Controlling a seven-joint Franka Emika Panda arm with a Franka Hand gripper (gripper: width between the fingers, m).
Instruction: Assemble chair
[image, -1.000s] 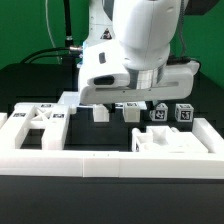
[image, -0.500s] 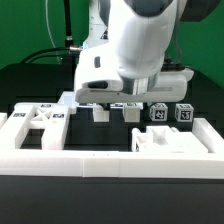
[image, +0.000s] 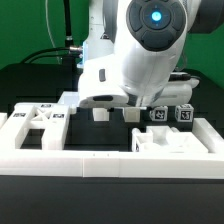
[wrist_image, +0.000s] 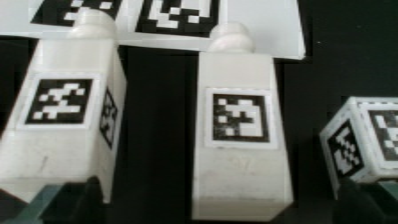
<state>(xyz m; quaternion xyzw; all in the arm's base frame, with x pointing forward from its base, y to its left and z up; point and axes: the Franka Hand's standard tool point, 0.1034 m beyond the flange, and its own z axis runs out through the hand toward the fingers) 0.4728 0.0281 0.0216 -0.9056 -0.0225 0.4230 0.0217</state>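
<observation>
Several white chair parts lie on the black table. Two square-ended posts (wrist_image: 63, 110) (wrist_image: 240, 130) lie side by side, each with a marker tag, and a third tagged part (wrist_image: 365, 140) lies beside them. My gripper (wrist_image: 217, 212) hangs open over the middle post's end, one dark finger (wrist_image: 71, 205) on each side, not touching it. In the exterior view the gripper (image: 138, 100) hovers just above the posts (image: 131, 113) (image: 100, 115), mostly hidden by the arm. A framed chair part (image: 35, 125) lies at the exterior view's left, a blocky one (image: 160, 143) at the front right.
The marker board (wrist_image: 160, 20) lies just past the posts' ends. Two tagged cubes (image: 158, 114) (image: 182, 115) stand to the exterior view's right of the posts. A low white border wall (image: 110, 162) runs along the front and sides.
The arm has tipped forward over the posts, and its blue-lit round end now shows at the top. The jaws have stayed open, and no part has moved.
</observation>
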